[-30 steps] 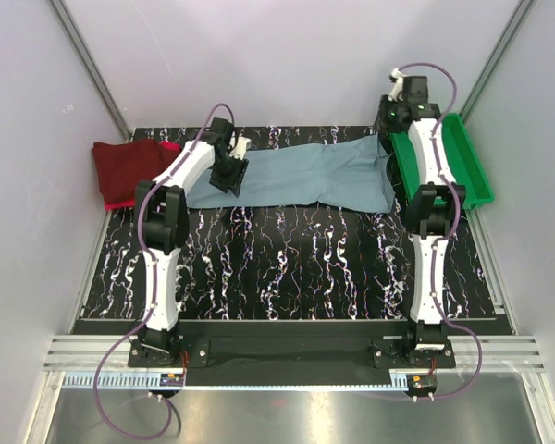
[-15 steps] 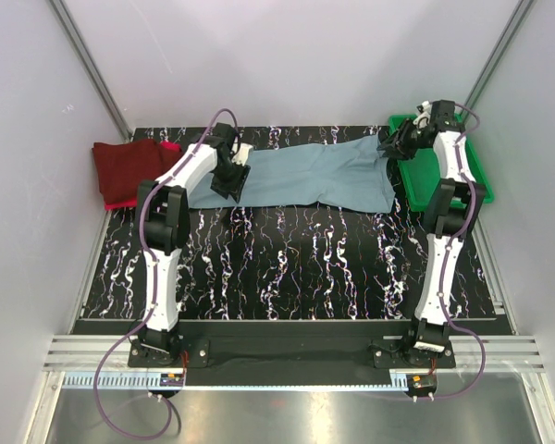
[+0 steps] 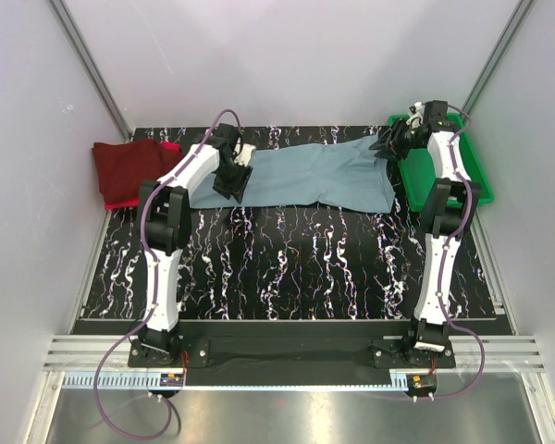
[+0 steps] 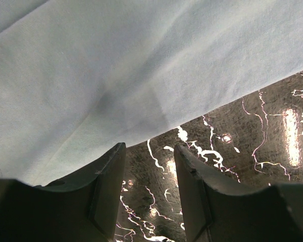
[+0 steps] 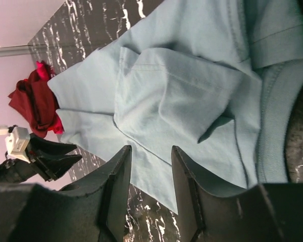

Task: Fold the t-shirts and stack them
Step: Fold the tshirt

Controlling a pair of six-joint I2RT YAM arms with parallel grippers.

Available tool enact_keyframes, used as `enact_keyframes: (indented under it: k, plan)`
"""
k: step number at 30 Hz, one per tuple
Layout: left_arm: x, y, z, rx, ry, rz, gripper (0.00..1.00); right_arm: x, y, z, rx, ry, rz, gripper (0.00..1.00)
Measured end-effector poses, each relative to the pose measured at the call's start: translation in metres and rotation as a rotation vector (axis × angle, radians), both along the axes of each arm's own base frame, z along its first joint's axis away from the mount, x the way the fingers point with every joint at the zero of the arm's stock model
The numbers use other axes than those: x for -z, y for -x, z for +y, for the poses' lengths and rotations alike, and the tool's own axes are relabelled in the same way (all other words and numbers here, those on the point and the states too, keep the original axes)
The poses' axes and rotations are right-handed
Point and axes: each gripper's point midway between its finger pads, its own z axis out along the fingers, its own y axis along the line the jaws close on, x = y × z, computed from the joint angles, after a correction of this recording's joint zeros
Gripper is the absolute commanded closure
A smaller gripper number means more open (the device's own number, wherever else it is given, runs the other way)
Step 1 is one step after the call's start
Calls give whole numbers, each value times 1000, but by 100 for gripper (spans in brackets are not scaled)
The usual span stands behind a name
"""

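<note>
Left pincer [image 4: 149, 147] and right pincer [image 5: 151, 148] gape empty at the grey-blue t-shirt [image 3: 305, 174], clear only from wrist views.

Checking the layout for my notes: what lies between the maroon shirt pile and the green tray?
In the top view, the grey-blue t-shirt lies spread between them, the left hand over its end nearer the maroon pile.

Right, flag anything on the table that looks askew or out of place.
The grey-blue t-shirt is rumpled at its right end, beside the green tray, with a flap folded over itself. At the left, the bright red shirt pokes out from under the maroon shirt, so that stack is uneven.
</note>
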Motion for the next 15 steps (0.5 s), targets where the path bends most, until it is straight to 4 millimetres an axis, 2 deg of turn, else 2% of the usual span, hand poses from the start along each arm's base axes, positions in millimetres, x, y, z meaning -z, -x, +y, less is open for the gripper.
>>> enact_keyframes:
  k: [9, 15]
  plan:
    - [0, 0, 0, 0, 0, 0, 51, 13, -2, -16, 34, 134, 7, 56]
    - [0, 1, -2, 5, 0, 0, 51, 20, -4, -19, 38, 183, 8, 56]
